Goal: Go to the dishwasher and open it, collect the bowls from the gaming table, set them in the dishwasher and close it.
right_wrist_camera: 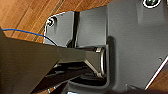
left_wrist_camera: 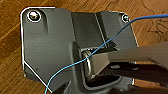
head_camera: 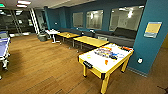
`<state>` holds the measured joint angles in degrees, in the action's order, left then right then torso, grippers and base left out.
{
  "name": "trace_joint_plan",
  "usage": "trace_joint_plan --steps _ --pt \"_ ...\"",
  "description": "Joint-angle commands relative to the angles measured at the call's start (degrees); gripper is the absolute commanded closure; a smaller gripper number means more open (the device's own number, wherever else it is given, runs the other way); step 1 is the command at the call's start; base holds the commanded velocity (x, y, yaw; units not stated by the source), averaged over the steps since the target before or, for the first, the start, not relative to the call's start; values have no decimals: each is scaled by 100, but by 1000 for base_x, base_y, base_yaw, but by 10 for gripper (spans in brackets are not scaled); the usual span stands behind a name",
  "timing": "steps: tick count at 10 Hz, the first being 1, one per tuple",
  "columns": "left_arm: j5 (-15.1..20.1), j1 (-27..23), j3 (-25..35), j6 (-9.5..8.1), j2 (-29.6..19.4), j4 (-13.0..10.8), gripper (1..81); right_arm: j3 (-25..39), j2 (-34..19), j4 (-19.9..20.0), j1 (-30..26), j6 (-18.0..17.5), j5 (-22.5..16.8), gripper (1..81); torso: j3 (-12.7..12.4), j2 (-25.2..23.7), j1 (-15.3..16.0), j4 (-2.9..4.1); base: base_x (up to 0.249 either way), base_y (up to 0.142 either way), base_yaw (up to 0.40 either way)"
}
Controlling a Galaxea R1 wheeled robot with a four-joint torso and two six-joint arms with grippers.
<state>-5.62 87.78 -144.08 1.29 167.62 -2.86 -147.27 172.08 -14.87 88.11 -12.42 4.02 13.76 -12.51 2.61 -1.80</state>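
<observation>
Clearly the robot is facing the gaming table [head_camera: 106,60] — white top, yellow legs — across a wood floor [head_camera: 37,70]. Game boxes [head_camera: 105,52] crowd the middle of the top; a pale bowl [head_camera: 89,56] seems to sit near the left corner and a small orange one [head_camera: 106,62] toward the near edge, though both are blurred. Being small plastic, they should be light, stiff and a bit slippery — best pinched at the rim. Whether either gripper is spread or pressed together I cannot tell.

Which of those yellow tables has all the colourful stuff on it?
The nearest one, the white-topped gaming table with yellow legs. Colourful items crowd its far half; the two yellow-topped tables behind it look nearly bare.
</observation>
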Motion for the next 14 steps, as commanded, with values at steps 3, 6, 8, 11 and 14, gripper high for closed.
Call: trace_joint_plan --steps 3,6,8,11,14 --pt "325 -187 64 11 -18 -56 10 24 48 -86 -219 21 -270 10 0 0 -2 0 147 66 0" --pt "316 -160 64 11 -9 -56 10 24 48 -86 -219 21 -270 10 0 0 -2 0 137 71 0" --pt "316 -161 55 11 -9 -56 10 24 48 -86 -219 21 -270 10 0 0 -2 0 140 70 0" --pt "307 -160 64 11 -9 -56 10 24 48 -86 -228 21 -270 10 0 0 -4 0 166 70 0" --pt "307 -161 73 11 -8 -56 10 24 48 -86 -228 21 -270 10 0 0 -6 0 187 70 0"
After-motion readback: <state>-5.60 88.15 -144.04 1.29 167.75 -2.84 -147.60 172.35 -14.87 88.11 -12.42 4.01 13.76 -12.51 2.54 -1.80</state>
